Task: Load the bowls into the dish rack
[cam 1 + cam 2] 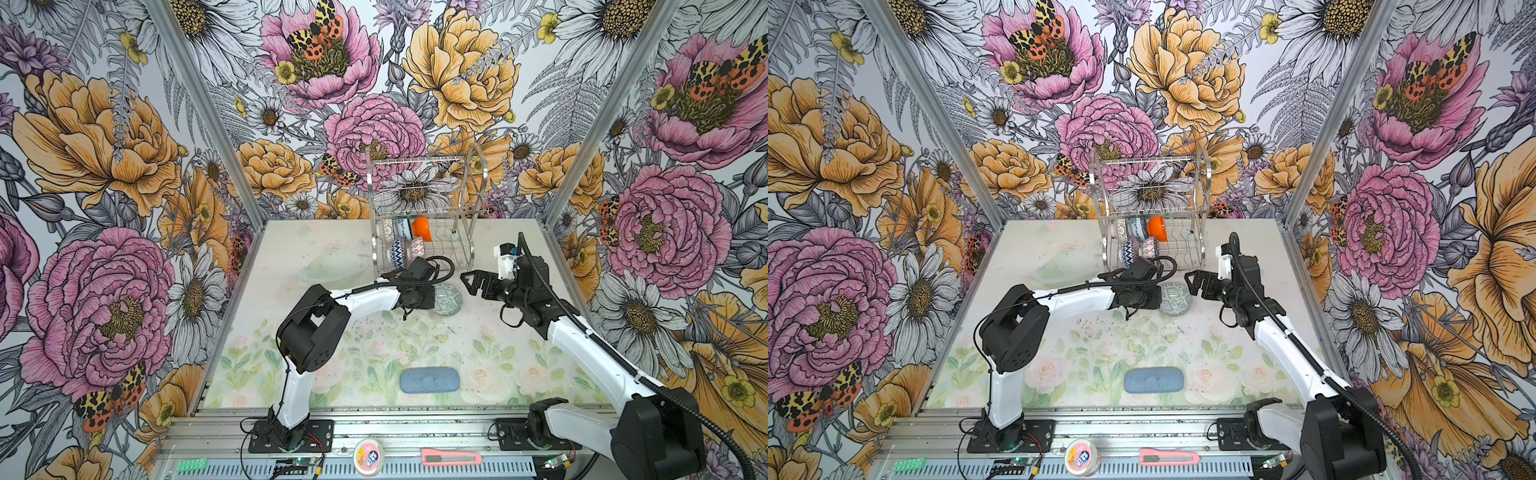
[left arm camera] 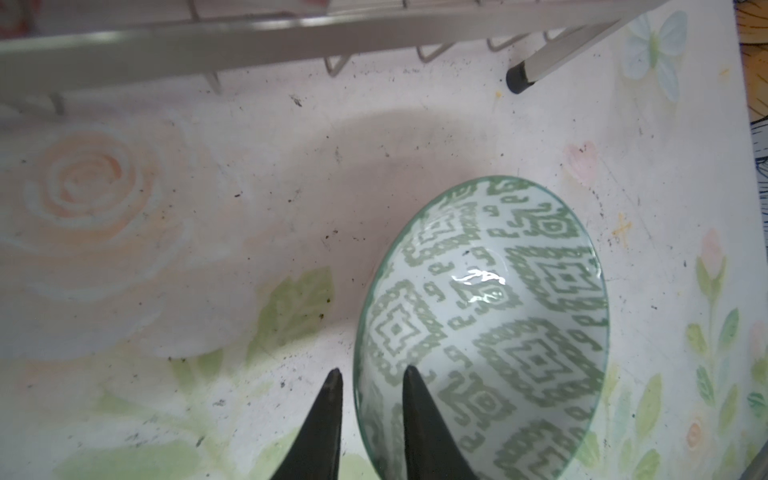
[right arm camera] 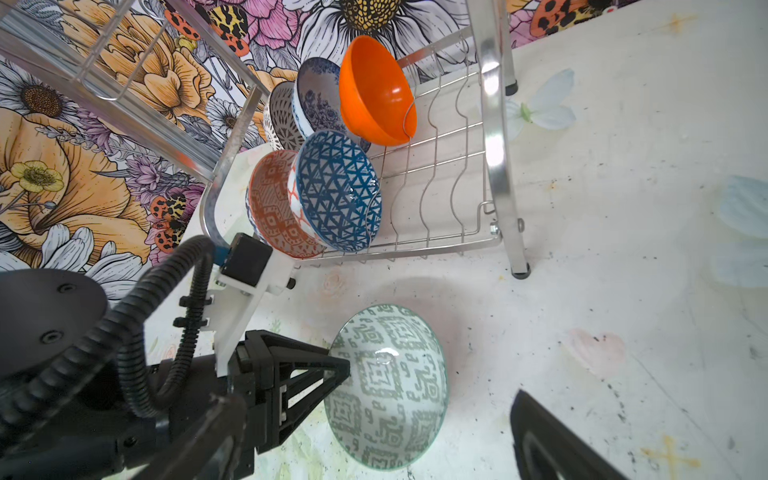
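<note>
The grey-green patterned bowl [image 1: 446,300] [image 1: 1177,299] [image 2: 498,316] [image 3: 390,386] is held tilted above the table in front of the dish rack [image 1: 478,166] [image 1: 1204,166] [image 3: 494,145]. My left gripper [image 1: 434,299] [image 2: 372,370] straddles its rim, one finger inside and one outside, closed on it and holding the bowl. My right gripper [image 1: 471,284] [image 1: 1192,282] [image 3: 374,399] stands wide open just right of the bowl, not touching it. On the rack's lower tier stand the orange [image 3: 374,91], blue floral [image 3: 316,99], lattice [image 3: 282,116], orange-white [image 3: 274,203] and dark-blue triangle [image 3: 336,187] bowls.
A blue-grey oblong pad [image 1: 430,379] lies near the table's front. A pale print on the table shows left of the rack. The rack's leg [image 2: 519,79] stands close behind the bowl. A pink cutter [image 1: 451,457] and a round tub [image 1: 368,455] lie on the front rail.
</note>
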Robot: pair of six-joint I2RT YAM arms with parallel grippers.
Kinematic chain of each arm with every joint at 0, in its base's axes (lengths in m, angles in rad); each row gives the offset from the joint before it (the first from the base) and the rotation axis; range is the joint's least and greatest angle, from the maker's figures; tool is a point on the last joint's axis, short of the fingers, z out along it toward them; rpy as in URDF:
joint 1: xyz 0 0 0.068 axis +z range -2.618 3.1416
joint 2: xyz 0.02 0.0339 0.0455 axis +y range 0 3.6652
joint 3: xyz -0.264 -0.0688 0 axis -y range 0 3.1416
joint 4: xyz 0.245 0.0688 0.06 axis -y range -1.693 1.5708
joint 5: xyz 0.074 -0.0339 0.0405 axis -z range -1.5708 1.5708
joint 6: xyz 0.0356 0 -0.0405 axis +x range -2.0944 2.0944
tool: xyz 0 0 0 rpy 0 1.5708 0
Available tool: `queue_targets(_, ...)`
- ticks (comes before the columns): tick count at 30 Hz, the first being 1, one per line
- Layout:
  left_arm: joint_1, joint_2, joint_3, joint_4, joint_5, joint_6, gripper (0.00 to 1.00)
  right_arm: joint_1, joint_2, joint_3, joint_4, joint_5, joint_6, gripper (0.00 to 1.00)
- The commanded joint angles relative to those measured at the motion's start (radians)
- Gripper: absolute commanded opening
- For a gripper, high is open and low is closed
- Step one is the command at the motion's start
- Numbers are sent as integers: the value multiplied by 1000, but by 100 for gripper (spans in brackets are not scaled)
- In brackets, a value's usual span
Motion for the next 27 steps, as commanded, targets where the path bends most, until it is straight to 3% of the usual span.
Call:
queue_targets(1,-5,-54,30,-11,-9,19,36,14,-22,5,-15,36,-27,99)
queue_targets(12,52,-324,-83,-14,-73,37,74,121,-9,53,-92,158,-104,99)
queue_targets(16,73,-443,-164,-5,-111,48,97,198,32,82,-129,243,-149,100)
queue_targets(21,125,-589,-318,60,-75,31,99,292,100,112,-151,333,-188,100)
queue_targets(27,191,-728,-511,170,8,-36,99,387,207,150,-153,400,-224,92)
